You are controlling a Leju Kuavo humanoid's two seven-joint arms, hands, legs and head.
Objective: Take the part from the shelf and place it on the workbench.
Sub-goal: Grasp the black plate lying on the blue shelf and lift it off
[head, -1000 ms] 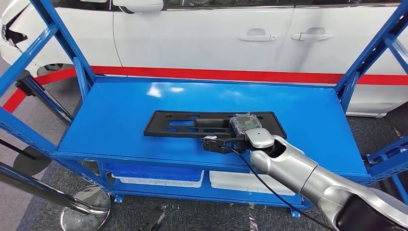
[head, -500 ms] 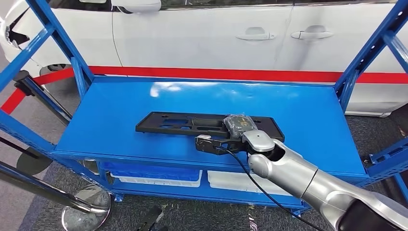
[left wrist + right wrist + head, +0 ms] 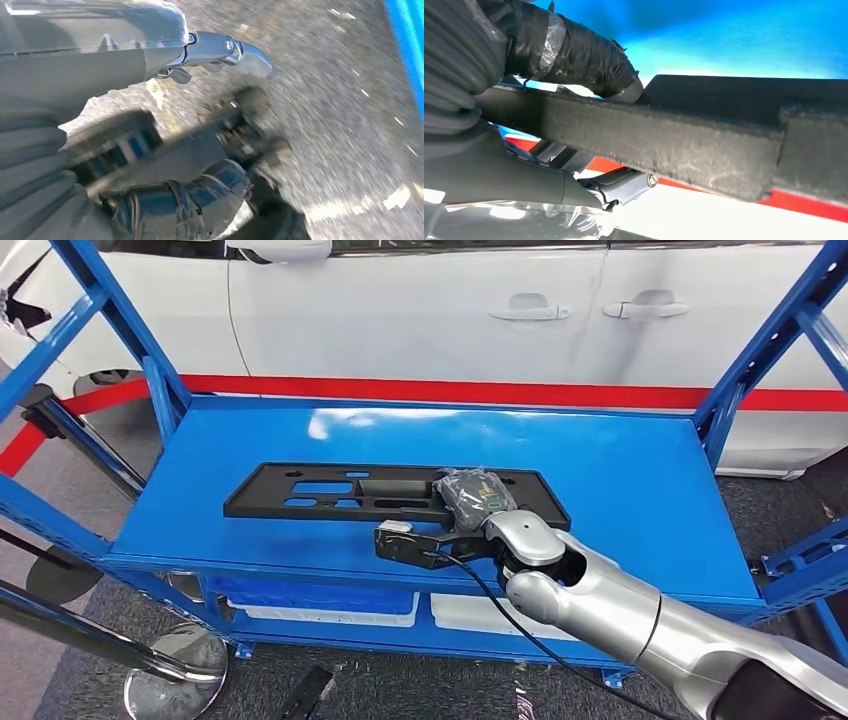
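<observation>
Blue steel shelf [image 3: 250,530] spans the middle of the head view, with a chrome stanchion base [image 3: 178,680] at lower left and a white car [image 3: 420,310] across the top. Left of centre, we note the black part [image 3: 330,492] now reaches further toward the left edge than a second ago; it has slid leftward along the deck, and its near edge looks slightly raised. Centre right, our right hand [image 3: 470,508] grips the part's right end, dark fingers [image 3: 574,55] above and thumb beneath. We judge the lift is just starting; carrying to the workbench remains. Our left hand [image 3: 220,50] hangs over carpet; whether it is spread or curled, we cannot tell.
</observation>
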